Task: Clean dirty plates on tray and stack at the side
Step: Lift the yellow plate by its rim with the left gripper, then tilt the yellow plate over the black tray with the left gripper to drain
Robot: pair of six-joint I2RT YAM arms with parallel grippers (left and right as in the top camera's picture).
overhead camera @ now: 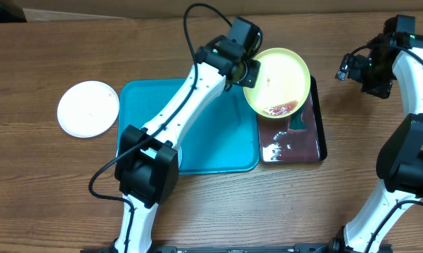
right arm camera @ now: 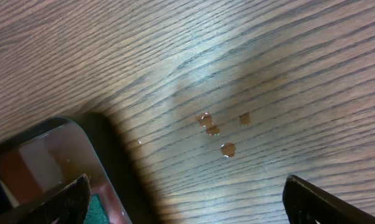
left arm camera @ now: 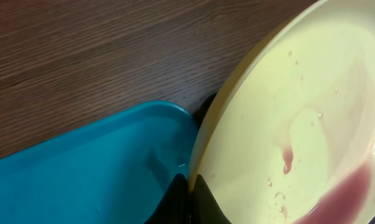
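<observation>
You held the yellow-green plate [overhead camera: 277,81] tilted, red liquid pooled low, its rim in the jaws of the left gripper [overhead camera: 248,72]. The turquoise tray [overhead camera: 225,133] lay just beside them, the white plate [overhead camera: 88,108] well apart.

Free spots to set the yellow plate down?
Free: blue tray, right half, beside the black tray; table on the near side of the white plate; table between black tray and right arm. Crowded: black tray's far end, under the yellow plate.

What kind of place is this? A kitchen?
Probably not a real kitchen; more likely a robot practice workbench. Two white-and-black robot arms stand at a brown wood-grain table, and instead of a sink there is a narrow black plastic tray of reddish water beside a turquoise rectangular plastic tray.
</observation>
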